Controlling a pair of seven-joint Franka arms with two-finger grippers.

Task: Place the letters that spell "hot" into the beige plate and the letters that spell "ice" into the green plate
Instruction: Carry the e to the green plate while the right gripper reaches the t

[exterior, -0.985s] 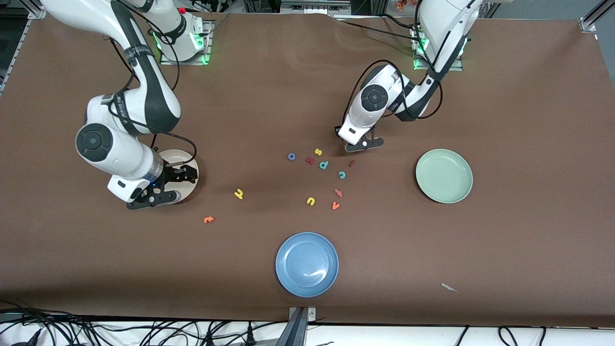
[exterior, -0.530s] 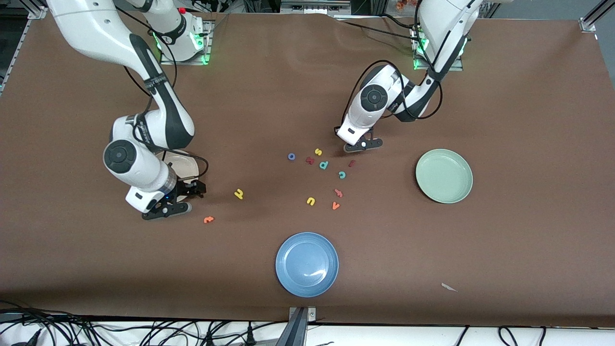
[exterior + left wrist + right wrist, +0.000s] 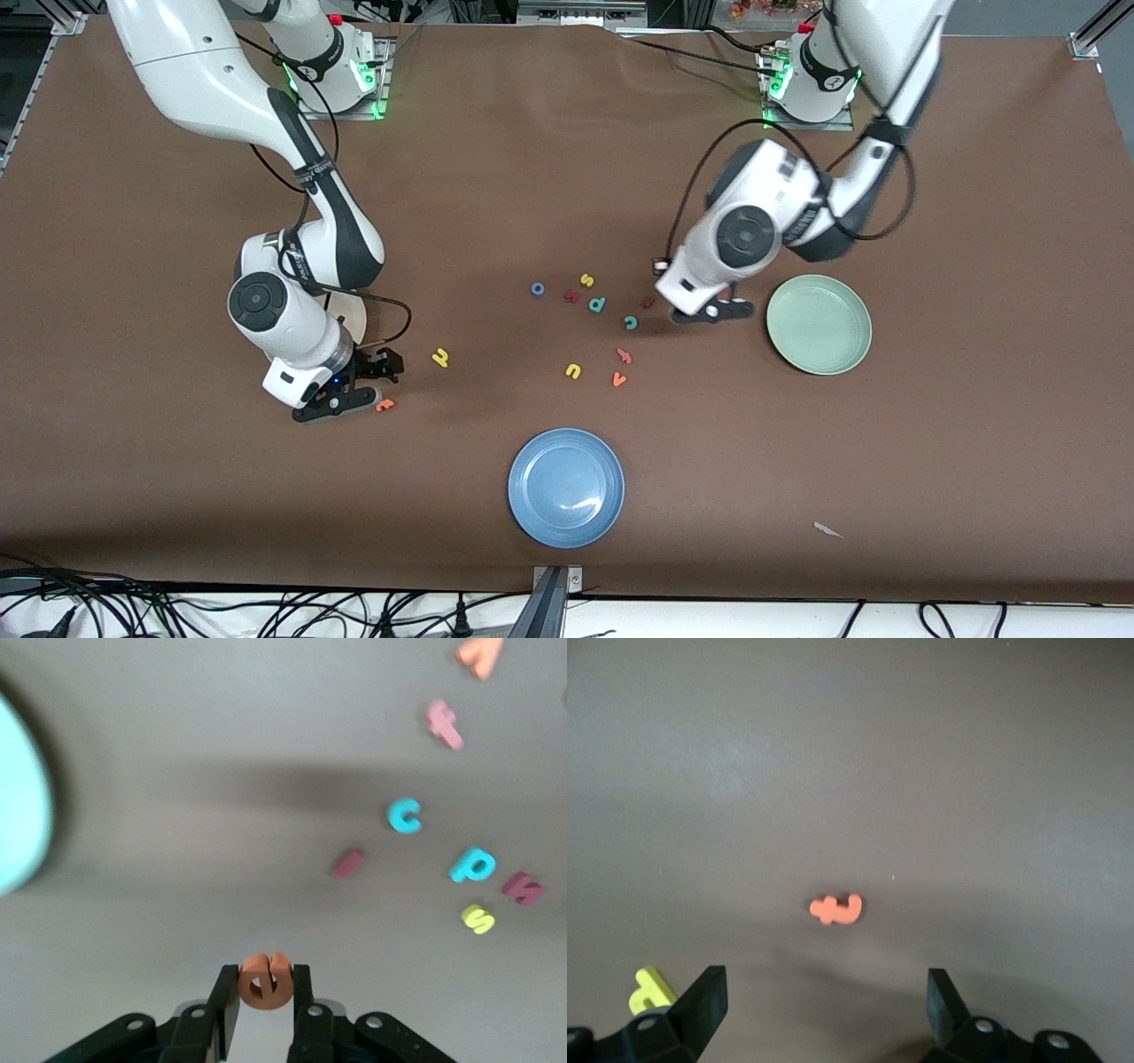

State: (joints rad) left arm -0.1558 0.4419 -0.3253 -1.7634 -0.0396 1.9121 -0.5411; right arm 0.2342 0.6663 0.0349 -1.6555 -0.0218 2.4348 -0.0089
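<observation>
Carrying the orange e (image 3: 265, 981) pinched between its closed fingers, the left gripper (image 3: 711, 312) hangs over the table just beside the green plate (image 3: 819, 324), on the side toward the loose letters, and the plate itself holds nothing yet. The step in hand looks like the delivery of the first "ice" letter; the next move calls for a short carry over the plate's rim before letting go. The teal c (image 3: 631, 322) and the maroon i (image 3: 648, 301) lie on the table near that plate, toward the right arm's end. Well apart from the green plate, the right gripper (image 3: 359, 387) hovers, jaws wide and empty, over the orange t (image 3: 384, 405), with the yellow h (image 3: 440, 357) nearby and the beige plate (image 3: 353, 310) half hidden under its arm. The blue o (image 3: 537, 288) waits among the scattered letters.
</observation>
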